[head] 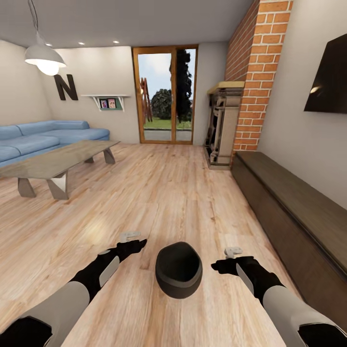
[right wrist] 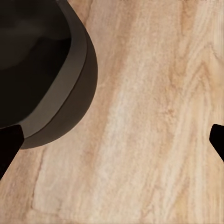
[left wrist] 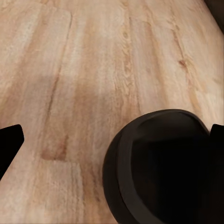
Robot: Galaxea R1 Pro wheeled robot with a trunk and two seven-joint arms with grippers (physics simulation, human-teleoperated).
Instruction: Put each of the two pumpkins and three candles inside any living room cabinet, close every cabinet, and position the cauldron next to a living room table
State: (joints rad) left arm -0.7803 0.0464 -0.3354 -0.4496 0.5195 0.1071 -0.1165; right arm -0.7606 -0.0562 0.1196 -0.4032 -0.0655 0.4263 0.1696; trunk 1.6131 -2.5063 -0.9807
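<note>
Small round black cauldron [head: 179, 276] — wide mouth, on the light wood-plank floor [head: 159, 202], lower centre of frame, between both grippers. Left gripper [head: 136, 239], right gripper [head: 227, 258] — jaws apart, holding nothing. Glass-topped low grey table [head: 58, 161] upper left; long dark-brown wooden cabinet [head: 289, 212] at right, shut.

Both black-sleeved arms with grey forearm panels reach forward and low, converging slightly toward each other. The left black two-fingered gripper [head: 137, 243] points ahead and inward, its fingers [left wrist: 10, 140] spread wide apart with nothing between them. The right black two-fingered gripper [head: 220, 265] mirrors it, its fingers [right wrist: 9, 144] likewise parted and empty.
</note>
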